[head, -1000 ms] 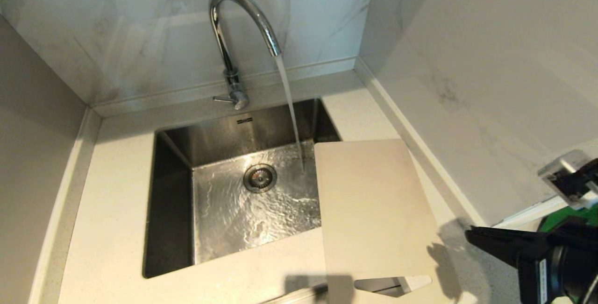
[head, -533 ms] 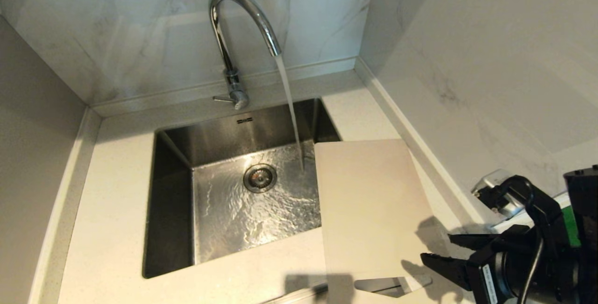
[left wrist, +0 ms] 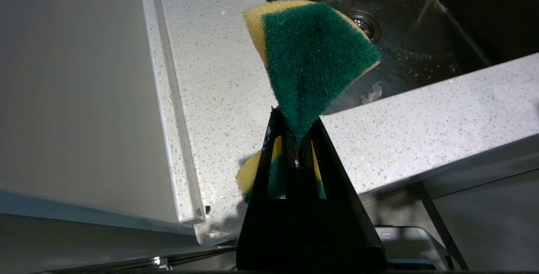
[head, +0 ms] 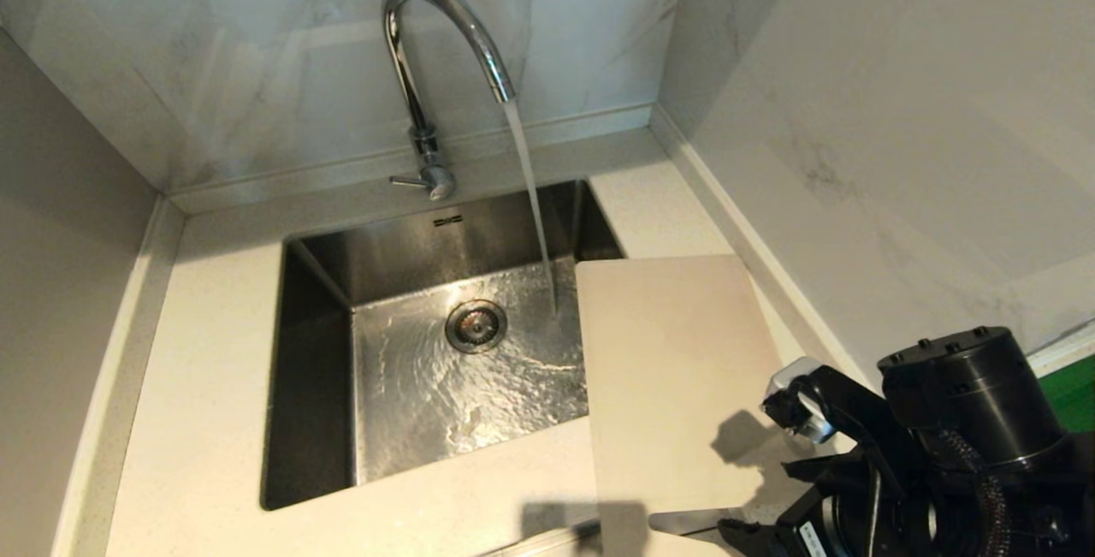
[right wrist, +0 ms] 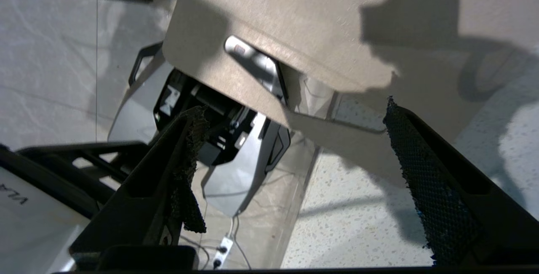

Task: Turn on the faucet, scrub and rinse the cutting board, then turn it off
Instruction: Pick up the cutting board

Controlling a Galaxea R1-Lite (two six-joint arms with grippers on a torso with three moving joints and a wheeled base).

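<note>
Right gripper (right wrist: 290,139) has swung from the right in toward the board (head: 676,377), which overhangs sink (head: 316,369) and counter edge, jaws now wide and empty: grasp likely next; left gripper (left wrist: 297,156) pinches sponge (left wrist: 313,59); faucet (head: 432,44) running.

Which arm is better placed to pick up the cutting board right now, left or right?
Right. The right end effector is open right at the slotted end of the cutting board, which overhangs the counter edge. The left end effector is shut on a sponge, back from the sink.
</note>
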